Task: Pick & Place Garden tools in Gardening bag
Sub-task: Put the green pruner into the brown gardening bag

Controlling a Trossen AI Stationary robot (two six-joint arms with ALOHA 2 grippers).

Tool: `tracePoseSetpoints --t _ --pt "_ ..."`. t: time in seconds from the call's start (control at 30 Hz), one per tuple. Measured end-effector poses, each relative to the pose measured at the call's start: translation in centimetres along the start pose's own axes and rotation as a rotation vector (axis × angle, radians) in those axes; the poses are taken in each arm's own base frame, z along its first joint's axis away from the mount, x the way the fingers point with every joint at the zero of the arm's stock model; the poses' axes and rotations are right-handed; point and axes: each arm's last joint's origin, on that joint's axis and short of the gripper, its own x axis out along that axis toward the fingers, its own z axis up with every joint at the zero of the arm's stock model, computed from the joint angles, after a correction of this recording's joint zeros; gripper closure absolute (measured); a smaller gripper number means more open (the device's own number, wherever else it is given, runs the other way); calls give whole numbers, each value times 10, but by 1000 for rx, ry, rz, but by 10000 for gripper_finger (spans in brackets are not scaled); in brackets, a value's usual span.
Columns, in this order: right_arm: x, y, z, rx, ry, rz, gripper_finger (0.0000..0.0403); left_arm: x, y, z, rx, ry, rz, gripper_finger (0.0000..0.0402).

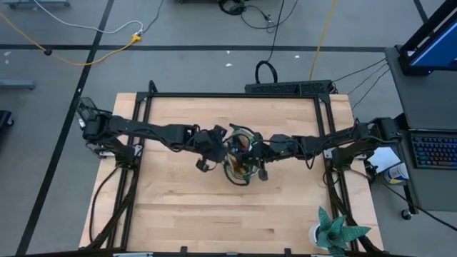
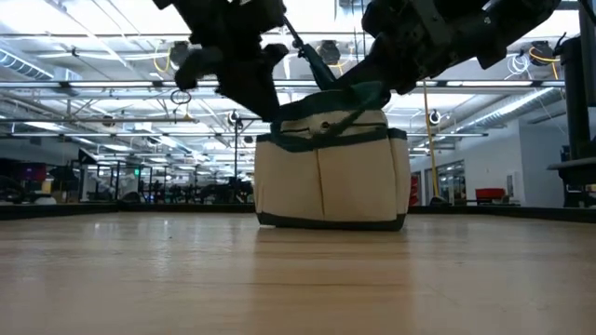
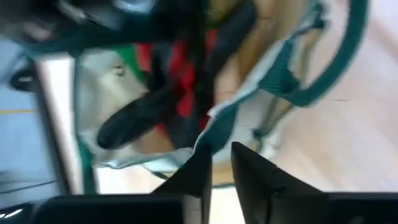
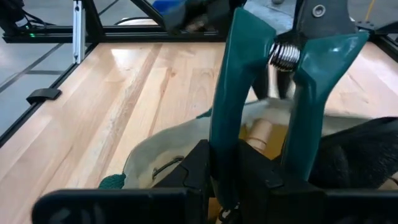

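Right wrist view: right gripper point(image 4: 239, 180) clamping one pruning shears point(image 4: 261, 87) over one bag point(image 4: 168, 155); left fingers unclear.

Bag point(image 2: 331, 181): matt tan canvas, green trim. Shears point(image 4: 273, 93): glossy green plastic handles, metal spring. Table point(image 1: 186, 214): smooth wood.

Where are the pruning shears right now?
The shears are in the right gripper, held by a green handle just above the open bag at the table's middle.

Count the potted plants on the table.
1: the spiky green plant in a white pot stands at the table's near right corner, right arm's side, apart from the gardening bag. None seems hidden.
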Motion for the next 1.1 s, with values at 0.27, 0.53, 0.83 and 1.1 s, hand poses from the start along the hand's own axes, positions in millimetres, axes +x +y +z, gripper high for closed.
tracePoseSetpoints --t 0.27,0.53,0.83,1.1 --pt "0 0 0 11 -1 0 359 -7 -12 4 50 109 81 252" --pt "0 0 0 34 -2 -3 359 -3 -19 18 183 -2 51 221" --pt "0 0 1 71 -8 0 359 16 -8 10 206 46 79 272" --pt "0 0 0 334 6 0 359 7 -12 1 237 193 110 392"
